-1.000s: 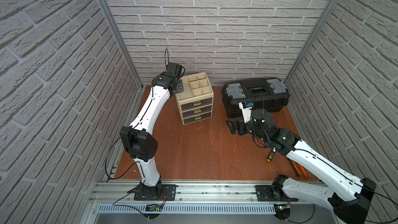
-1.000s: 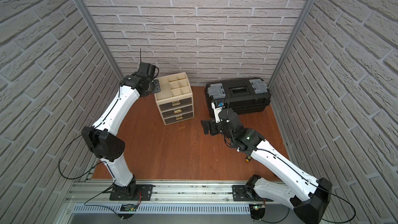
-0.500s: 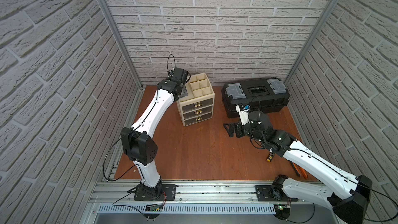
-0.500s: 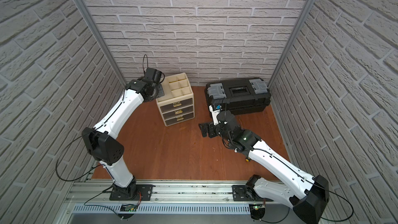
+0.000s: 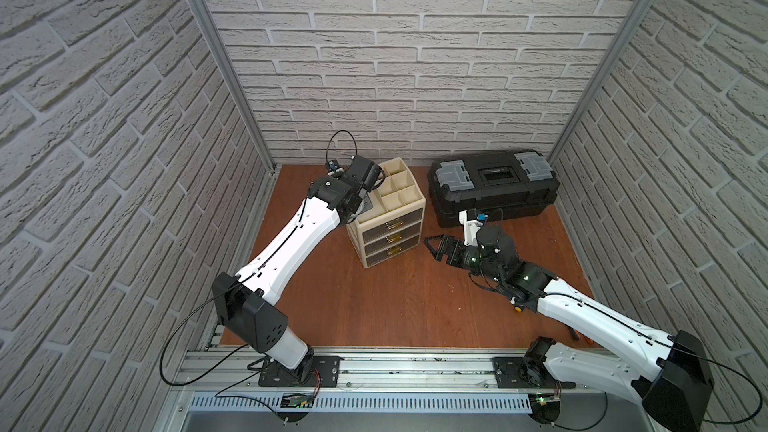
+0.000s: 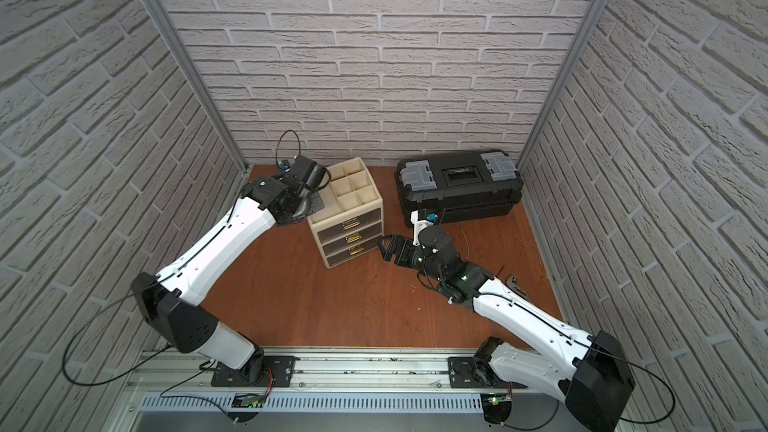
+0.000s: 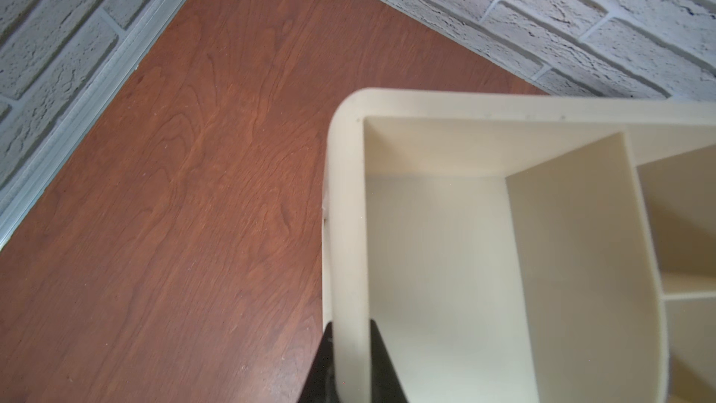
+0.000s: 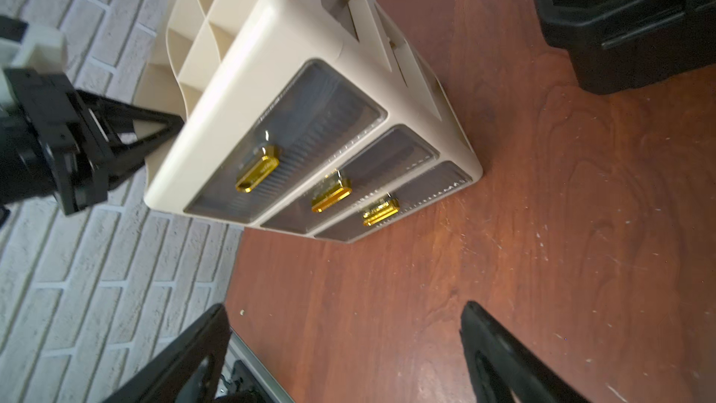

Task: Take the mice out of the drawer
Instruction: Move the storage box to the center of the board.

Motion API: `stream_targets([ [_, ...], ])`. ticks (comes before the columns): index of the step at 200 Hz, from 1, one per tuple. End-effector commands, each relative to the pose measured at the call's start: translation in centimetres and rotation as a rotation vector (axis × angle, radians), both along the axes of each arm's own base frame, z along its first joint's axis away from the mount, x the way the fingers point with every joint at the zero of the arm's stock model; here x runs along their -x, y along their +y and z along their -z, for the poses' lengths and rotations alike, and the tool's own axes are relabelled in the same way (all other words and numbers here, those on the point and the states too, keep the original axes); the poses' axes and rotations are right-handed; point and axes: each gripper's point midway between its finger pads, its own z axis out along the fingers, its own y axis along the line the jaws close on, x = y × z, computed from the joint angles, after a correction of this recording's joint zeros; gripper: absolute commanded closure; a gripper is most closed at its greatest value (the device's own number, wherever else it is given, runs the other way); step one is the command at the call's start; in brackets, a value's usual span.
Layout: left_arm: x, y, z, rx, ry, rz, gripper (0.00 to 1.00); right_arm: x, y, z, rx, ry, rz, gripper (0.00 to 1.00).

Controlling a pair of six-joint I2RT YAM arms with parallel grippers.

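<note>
While drawers (image 8: 387,157) are shut, mice: unseen, judged inside, ahead of right gripper (image 5: 431,248)
Left gripper (image 7: 350,323): clamped on drawer cabinet (image 7: 345,207) rim
Right gripper: spread, empty
Risk: drawer cabinet dragged if rim slips

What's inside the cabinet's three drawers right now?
The cabinet's three drawers are all closed. Their tinted fronts hide the contents, so no mice show. The top compartment in the left wrist view looks empty. The left tool grips the cabinet's wall.

One cabinet (image 8: 252,71), three drawers (image 8: 387,157), one toolbox (image 5: 492,197)
</note>
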Motion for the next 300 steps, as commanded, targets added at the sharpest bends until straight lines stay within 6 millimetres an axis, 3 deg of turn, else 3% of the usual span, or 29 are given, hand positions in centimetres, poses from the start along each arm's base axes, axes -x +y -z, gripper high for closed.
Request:
stream_targets([
  [1,1.1,0.0,-1.5,0.078,-0.058,-0.054,0.88,-0.2,0.3,-2.5,-0.17,-0.016,0.052,0.1],
  [46,1.8,0.9,-4.0,0.048,-0.108,0.02,0.32,-0.2,0.9,-2.4,-0.308,0.008,0.062,0.23],
  [97,3.1,1.9,-7.0,-0.023,-0.108,0.332,0.02,-0.3,2.1,-3.0,-0.367,-0.009,0.015,0.29],
  [122,2.9,2.7,-8.1,-0.026,-0.119,0.467,0.02,-0.4,2.7,-3.0,-0.366,-0.011,-0.01,0.29],
  [173,0.5,1.6,-9.6,-0.178,-0.182,0.767,0.02,-0.8,4.4,-2.4,-0.418,0.039,-0.044,0.35],
  [197,-1.4,1.1,-9.1,-0.21,-0.211,0.841,0.02,-1.3,5.0,-2.5,-0.423,0.048,-0.041,0.39],
  [231,-3.8,1.0,-7.6,-0.109,-0.203,0.914,0.07,-1.9,6.0,-2.5,-0.421,0.058,-0.048,0.48],
  [262,-5.3,0.9,-6.6,-0.071,-0.18,0.969,0.05,-2.6,7.0,-2.3,-0.423,0.069,-0.054,0.52],
  [300,-6.5,0.2,-5.9,-0.023,-0.172,0.999,0.17,-3.2,8.1,-1.6,-0.415,0.099,-0.069,0.57],
])
